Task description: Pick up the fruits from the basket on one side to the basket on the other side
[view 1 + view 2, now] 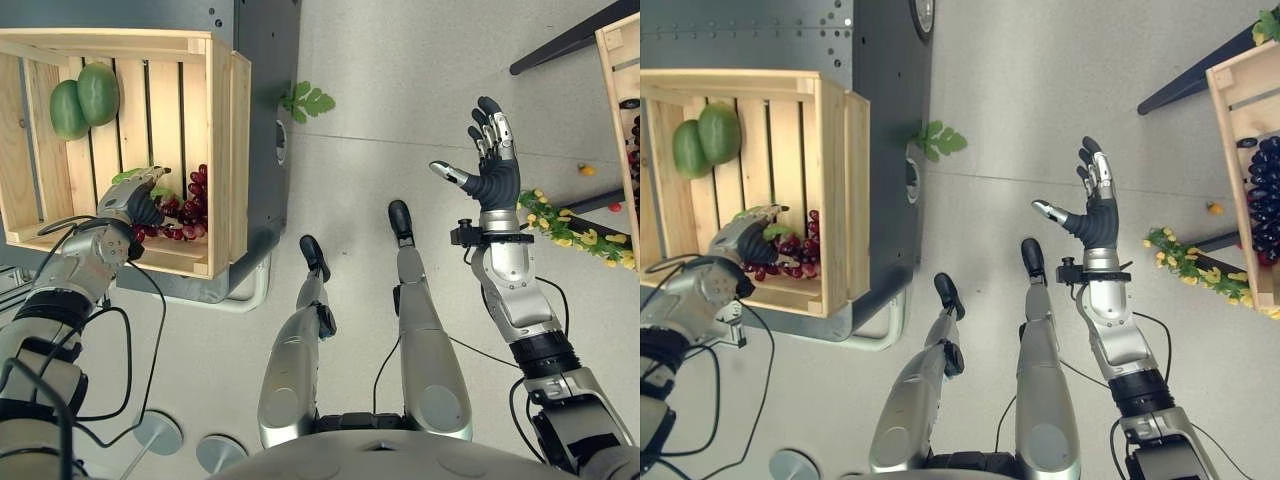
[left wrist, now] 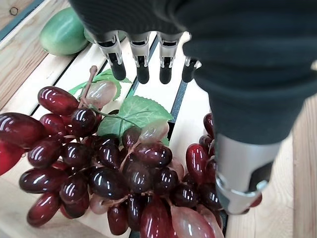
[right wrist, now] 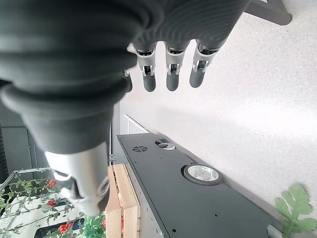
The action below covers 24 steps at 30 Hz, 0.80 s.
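A bunch of red grapes (image 1: 185, 215) with a green leaf (image 2: 131, 114) lies in the near corner of the left wooden crate (image 1: 220, 150). My left hand (image 1: 135, 205) reaches into that crate and hovers over the bunch (image 2: 114, 173). Its fingers (image 2: 142, 64) are nearly straight above the grapes, and its thumb (image 2: 242, 168) stands beside them, closed round nothing. Two green fruits (image 1: 85, 100) lie at the crate's far end. My right hand (image 1: 490, 170) is raised over the floor, open and empty. The right crate (image 1: 1230, 130) holds dark grapes (image 1: 1265, 190).
The left crate rests on a dark grey cabinet (image 1: 265, 100). On the floor lie a green leaf sprig (image 1: 308, 100), a yellow flower garland (image 1: 570, 230) and a small orange fruit (image 1: 586, 170). A black bar (image 1: 570, 40) crosses the far right.
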Available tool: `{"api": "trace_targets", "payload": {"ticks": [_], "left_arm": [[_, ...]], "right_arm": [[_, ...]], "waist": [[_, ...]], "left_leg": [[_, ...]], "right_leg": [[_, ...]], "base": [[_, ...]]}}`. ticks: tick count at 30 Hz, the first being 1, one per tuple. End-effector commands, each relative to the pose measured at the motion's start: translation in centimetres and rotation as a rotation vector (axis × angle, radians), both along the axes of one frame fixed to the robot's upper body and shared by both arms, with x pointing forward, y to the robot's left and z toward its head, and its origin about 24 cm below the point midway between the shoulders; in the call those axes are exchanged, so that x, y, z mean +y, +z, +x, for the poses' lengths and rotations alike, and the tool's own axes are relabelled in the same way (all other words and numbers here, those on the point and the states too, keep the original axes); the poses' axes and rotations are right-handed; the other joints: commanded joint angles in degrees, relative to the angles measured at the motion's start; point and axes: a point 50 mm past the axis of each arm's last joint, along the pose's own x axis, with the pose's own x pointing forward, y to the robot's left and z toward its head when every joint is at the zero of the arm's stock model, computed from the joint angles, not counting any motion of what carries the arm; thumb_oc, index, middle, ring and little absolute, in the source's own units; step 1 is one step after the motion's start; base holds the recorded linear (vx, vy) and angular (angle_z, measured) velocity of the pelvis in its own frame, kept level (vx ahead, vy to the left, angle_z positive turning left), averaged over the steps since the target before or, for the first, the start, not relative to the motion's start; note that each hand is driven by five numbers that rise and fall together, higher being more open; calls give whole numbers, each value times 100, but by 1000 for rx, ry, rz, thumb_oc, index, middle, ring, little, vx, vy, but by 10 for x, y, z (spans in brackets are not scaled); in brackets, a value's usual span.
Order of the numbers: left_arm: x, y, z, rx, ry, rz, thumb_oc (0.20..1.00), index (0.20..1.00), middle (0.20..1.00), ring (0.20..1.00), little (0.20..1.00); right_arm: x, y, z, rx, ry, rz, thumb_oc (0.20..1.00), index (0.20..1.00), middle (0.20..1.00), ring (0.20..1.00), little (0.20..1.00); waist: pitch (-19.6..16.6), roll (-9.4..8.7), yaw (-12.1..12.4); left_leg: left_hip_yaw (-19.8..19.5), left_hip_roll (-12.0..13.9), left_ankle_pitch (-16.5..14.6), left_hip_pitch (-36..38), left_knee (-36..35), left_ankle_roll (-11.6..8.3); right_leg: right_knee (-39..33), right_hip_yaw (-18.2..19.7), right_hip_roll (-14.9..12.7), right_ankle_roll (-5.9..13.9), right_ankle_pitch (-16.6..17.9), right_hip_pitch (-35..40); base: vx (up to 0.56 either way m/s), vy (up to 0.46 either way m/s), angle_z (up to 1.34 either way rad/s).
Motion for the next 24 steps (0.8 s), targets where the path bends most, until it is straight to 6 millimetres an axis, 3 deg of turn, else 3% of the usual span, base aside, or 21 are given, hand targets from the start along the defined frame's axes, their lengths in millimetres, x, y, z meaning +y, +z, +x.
{"api": "trace_targets", "payload": {"ticks": [1,16,24], "left_arm": [[30,25,-8,-51,96,148,1000,1000,1000,1000,1000],[17,23,9,8,60,258,1000,1000,1000,1000,1000],[15,5,5,64,61,233,1000,1000,1000,1000,1000]], "right_arm": [[3,20,-5,-125,16,-2,1000,1000,1000,1000,1000],[-1,24,-8,-150,-5,9,1000,1000,1000,1000,1000],[-2,23,-8,-144,-18,13,1000,1000,1000,1000,1000]], "waist": [[55,-263,2],[55,-448,-71],[55,-429,-54]], "left_leg": [[-407,-2,-533,-465,1199,-75],[-440,24,-612,-1020,1482,-23],[-455,15,-677,-1018,1500,-13]], "right_leg": [[700,-34,-189,534,-719,6],[783,-12,-151,555,-660,-460],[746,15,-153,555,-676,-445]], "base": [[0,0,0],[-5,0,-1],[-2,1,-1]]}}
